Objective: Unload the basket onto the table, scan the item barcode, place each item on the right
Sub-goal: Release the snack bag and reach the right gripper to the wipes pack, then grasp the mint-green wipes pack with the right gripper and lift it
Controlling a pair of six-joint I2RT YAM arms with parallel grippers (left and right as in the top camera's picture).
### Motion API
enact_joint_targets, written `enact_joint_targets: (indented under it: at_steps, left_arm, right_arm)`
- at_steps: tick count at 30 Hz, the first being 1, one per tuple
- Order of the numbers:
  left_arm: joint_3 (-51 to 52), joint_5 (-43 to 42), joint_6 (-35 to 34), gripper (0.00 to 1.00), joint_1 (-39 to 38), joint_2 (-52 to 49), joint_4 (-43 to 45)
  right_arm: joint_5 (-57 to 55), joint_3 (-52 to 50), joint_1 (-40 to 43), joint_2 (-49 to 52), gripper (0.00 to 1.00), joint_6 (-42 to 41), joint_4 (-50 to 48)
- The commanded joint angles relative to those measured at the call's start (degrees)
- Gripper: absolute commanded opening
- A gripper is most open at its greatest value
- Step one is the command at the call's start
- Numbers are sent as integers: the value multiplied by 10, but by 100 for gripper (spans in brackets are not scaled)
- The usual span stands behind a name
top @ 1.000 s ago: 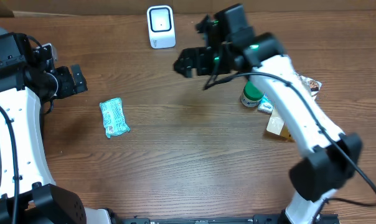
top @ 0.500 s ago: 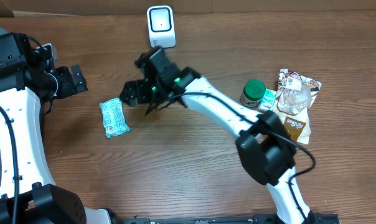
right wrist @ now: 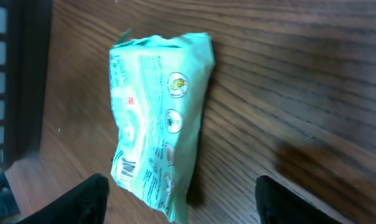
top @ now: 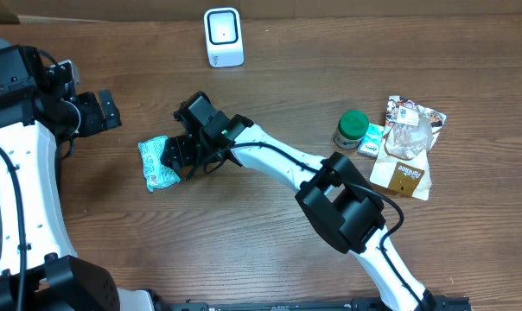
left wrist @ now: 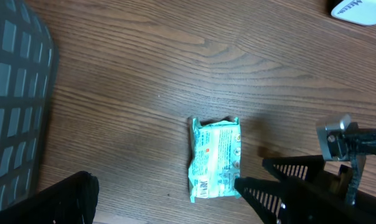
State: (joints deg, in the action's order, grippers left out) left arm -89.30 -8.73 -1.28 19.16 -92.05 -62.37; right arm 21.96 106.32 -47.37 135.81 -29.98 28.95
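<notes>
The mint-green packet (top: 155,164) lay flat on the wooden table (top: 270,250), left of centre in the overhead view and well apart from the white scanner (top: 223,36) at the top middle. It looked like a thin, crinkly plastic wrapper with crimped ends, so I'd guess light, soft and a bit slippery, the kind that buckles if you squeeze the middle. Best bet was probably a pinch across the short width near 1 end, keeping off the barcode (right wrist: 124,168), which was printed near the packet's lower-left end in the right wrist view.

The right gripper (top: 178,155) sat right over it, its 2 fingers spread wide either side of the packet and not clamped on anything. The left gripper (top: 105,111) hung near the left edge, jaws fully apart and empty.

On the right side, a green-lidded jar (top: 351,128) and a brown bag (top: 402,171) were bunched up with some glossy pouches. The tabletop was matte brown wood grain.
</notes>
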Motion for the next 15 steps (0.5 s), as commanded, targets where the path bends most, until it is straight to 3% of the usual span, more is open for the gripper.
enact_joint_targets:
  at_steps: [1,8,15]
  left_arm:
    - [-4,0,9,100,-1,-1,0]
    - [-4,0,9,100,-1,-1,0]
    - [-4,0,9,100,-1,-1,0]
  right_arm:
    - [-23,-6,-9,10,65,0,-7]
    - [-66,-20,-28,10,63,0,-26]
    - [-76,-34,-29,10,54,-1,-45]
